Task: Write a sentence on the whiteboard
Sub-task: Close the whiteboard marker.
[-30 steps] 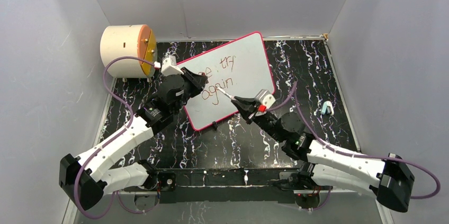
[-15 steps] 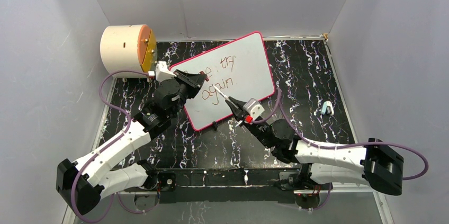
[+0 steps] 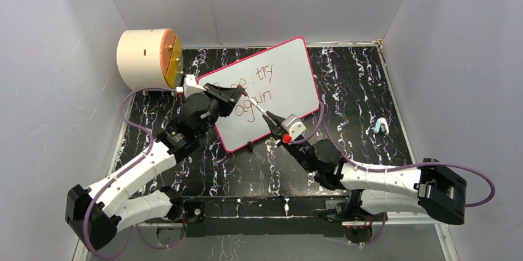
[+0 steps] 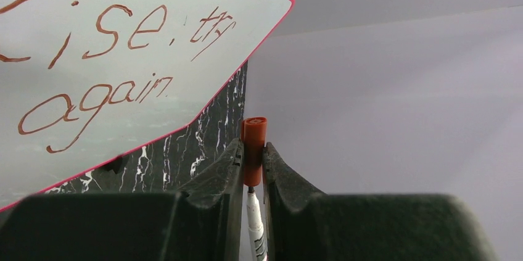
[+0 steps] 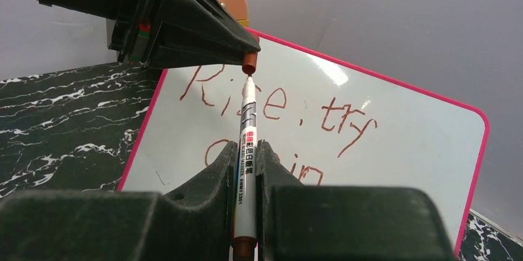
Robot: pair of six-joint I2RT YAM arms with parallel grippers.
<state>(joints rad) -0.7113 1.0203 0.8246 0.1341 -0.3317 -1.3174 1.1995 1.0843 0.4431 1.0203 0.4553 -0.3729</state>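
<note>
Shows the sentence (image 3: pixel 262 84) "Rise, try again" complete in two lines on the whiteboard (image 3: pixel 293 66) at mid-table (image 3: pixel 361 88), and, with seemingly only recapping left, pinches the marker (image 5: pixel 247 144) in the right jaws, tip at the mouth of the red-brown cap (image 4: pixel 253 144) clamped in the left jaws.

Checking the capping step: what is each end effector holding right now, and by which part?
The left end effector pinches the red-brown cap by its sides; the right end effector grips the marker around its rear barrel.
</note>
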